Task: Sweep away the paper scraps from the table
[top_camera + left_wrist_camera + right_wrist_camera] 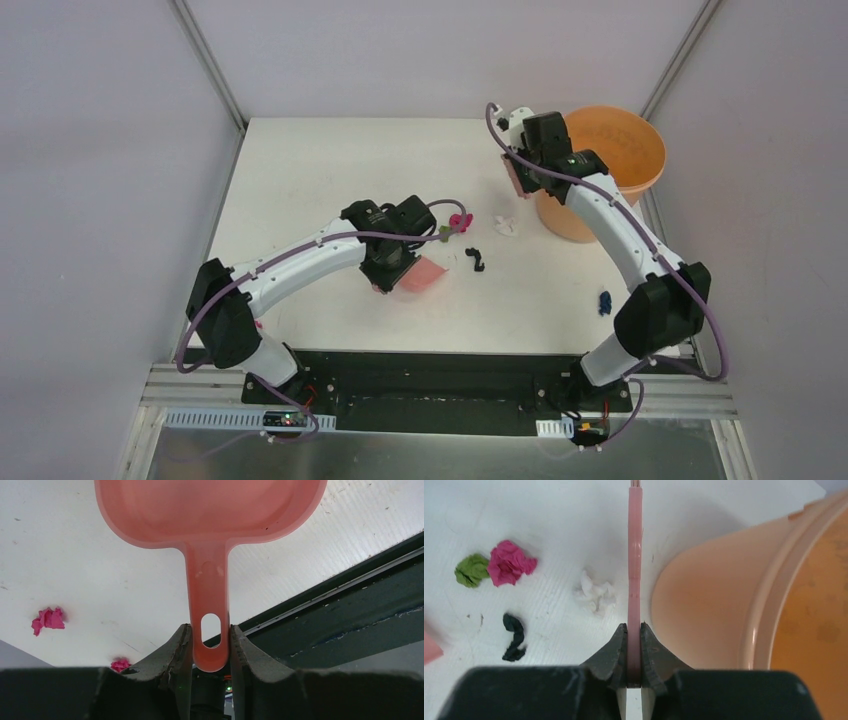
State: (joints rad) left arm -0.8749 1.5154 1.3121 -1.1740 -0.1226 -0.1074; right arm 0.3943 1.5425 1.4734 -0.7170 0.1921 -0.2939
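Note:
My left gripper (385,272) is shut on the handle of the pink dustpan (422,274), whose pan lies low over the white table (300,170); the wrist view shows the handle (209,595) pinched between both fingers. My right gripper (522,172) is shut on the pink brush (511,180), edge-on in its wrist view (634,555), beside the bucket. Paper scraps lie between the arms: magenta (460,219), green (443,235), white (505,225) and black (476,260). They also show in the right wrist view: magenta (510,562), green (470,570), white (595,592), black (514,637).
An orange round bucket (600,170) stands at the table's far right edge, close beside the brush (704,605). A dark blue scrap (604,302) lies near the right arm's base. Two magenta scraps (47,619) lie near the left arm. The black front strip (350,605) runs in front of the dustpan.

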